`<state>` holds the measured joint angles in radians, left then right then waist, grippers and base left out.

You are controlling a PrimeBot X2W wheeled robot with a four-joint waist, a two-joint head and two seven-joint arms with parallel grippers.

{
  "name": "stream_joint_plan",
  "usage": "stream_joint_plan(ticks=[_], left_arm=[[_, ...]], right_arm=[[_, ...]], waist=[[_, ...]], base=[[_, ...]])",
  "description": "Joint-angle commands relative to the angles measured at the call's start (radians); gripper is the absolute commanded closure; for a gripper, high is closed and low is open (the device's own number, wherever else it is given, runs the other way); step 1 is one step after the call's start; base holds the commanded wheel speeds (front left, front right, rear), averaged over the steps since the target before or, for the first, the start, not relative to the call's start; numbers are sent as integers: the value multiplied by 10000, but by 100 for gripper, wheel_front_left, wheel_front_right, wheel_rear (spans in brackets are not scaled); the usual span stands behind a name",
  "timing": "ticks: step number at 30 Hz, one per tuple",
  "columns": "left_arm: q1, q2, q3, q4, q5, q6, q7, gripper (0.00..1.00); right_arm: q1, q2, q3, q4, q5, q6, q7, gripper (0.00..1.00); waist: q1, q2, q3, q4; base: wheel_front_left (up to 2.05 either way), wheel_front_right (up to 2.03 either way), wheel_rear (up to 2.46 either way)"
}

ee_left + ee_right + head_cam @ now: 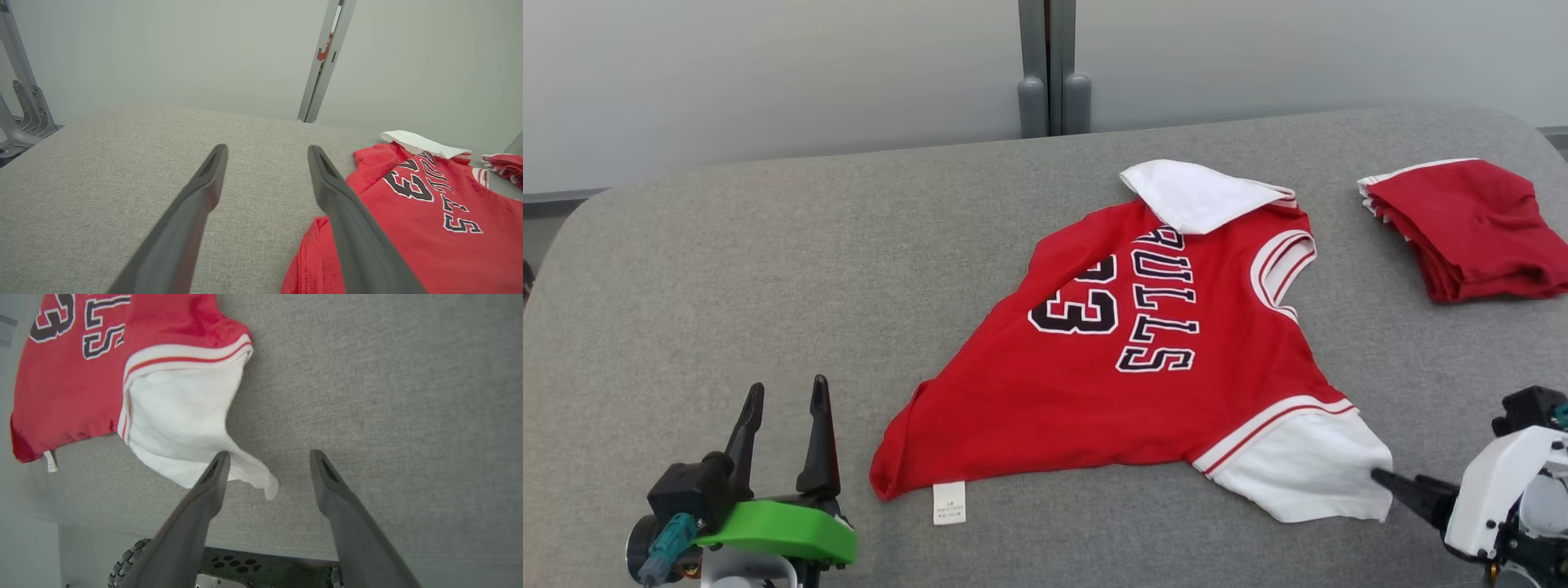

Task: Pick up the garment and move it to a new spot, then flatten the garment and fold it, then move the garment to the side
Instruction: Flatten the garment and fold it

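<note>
A red jersey garment (1127,367) with white sleeves and dark lettering lies spread, slightly rumpled, on the grey cushioned surface (849,269). Its far sleeve is folded over the chest. My right gripper (267,457) stands open just above the near white sleeve (179,428), whose corner lies between the fingers, just released. In the head view the right gripper (1380,478) points at that sleeve's edge from the lower right. My left gripper (784,392) is open at the lower left, apart from the garment's hem (310,253), with nothing between its fingers.
A second red folded garment (1470,229) lies at the far right of the surface. A grey post (1052,65) stands behind the back edge. The surface's front edge (245,543) runs close under the right gripper, with the robot's base below.
</note>
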<state>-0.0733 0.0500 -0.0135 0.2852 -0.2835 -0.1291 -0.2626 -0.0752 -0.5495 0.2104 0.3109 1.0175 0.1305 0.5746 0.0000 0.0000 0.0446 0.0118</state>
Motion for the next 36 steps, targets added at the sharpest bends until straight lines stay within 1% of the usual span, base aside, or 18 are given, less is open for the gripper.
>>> stream_joint_plan(ticks=[1, 3, 6, 9, 12, 15, 17, 21, 22, 23, 27, 31, 36], left_arm=[[-52, 98, 55, -3, -9, -32, -27, 0], [-27, 115, 103, 4, -2, -32, -27, 0], [37, 113, 192, -25, 13, -32, -25, 0], [83, 117, 327, -80, 34, -32, -25, 0], [87, 115, 429, -145, 47, -32, -25, 0], [229, 102, 541, -278, 25, -32, -26, 0], [274, 86, 545, -443, -61, -32, -26, 0], [309, 71, 600, -670, -117, -32, -26, 0], [343, 68, 614, -697, -113, -32, -25, 0], [369, 66, 618, -719, -109, -32, -25, 0], [471, 56, 625, -759, -74, -32, -25, 0], [485, 48, 545, -686, -81, -32, -25, 0], [455, 40, 491, -636, -83, -32, -26, 0]], right_arm=[[-213, 194, -248, -46, -227, 2, -351, 0], [-186, 311, -544, -180, -557, 1, -792, 0], [-190, 414, -1127, -387, -1214, 1, -1747, 0], [-210, 745, -1681, -620, -1954, 2, -2836, 0], [-208, 1184, -1984, -1033, -2555, 1, -3890, 0], [-214, 1741, -1914, -1400, -3189, 1, -5200, 0], [-139, 1919, -1674, -1398, -3744, 2, -5929, 0], [-228, 2289, -1315, -1121, -4766, 2, -7393, 0], [-209, 2495, -1271, -1006, -4888, 1, -7677, 0], [-185, 2700, -1245, -954, -4872, 2, -7854, 0], [-60, 3091, -1250, -573, -5225, -1, -8213, 0], [-229, 3011, -1112, -73, -5563, 1, -8294, 0], [-377, 2939, -1202, 169, -5541, 1, -8337, 0]], waist=[[0, 0, 4, 54], [0, 0, -31, 88], [0, 0, -84, 108], [0, 0, -120, 102], [0, 0, -150, 88], [0, 0, -314, -4], [0, 0, -404, -34], [0, 0, -492, -72], [0, 0, -514, -78], [0, 0, -527, -80], [0, 0, -541, -81], [0, 0, -532, -34], [0, 0, -534, 55]], base=[[0, 0, 0], [0, 0, 0], [0, 0, 0], [0, 0, 0], [0, 0, 0], [0, 0, 0], [0, 0, 0], [0, 0, 0], [0, 0, 0], [0, 0, 0], [0, 0, 0], [0, 0, 0], [0, 0, 0]])
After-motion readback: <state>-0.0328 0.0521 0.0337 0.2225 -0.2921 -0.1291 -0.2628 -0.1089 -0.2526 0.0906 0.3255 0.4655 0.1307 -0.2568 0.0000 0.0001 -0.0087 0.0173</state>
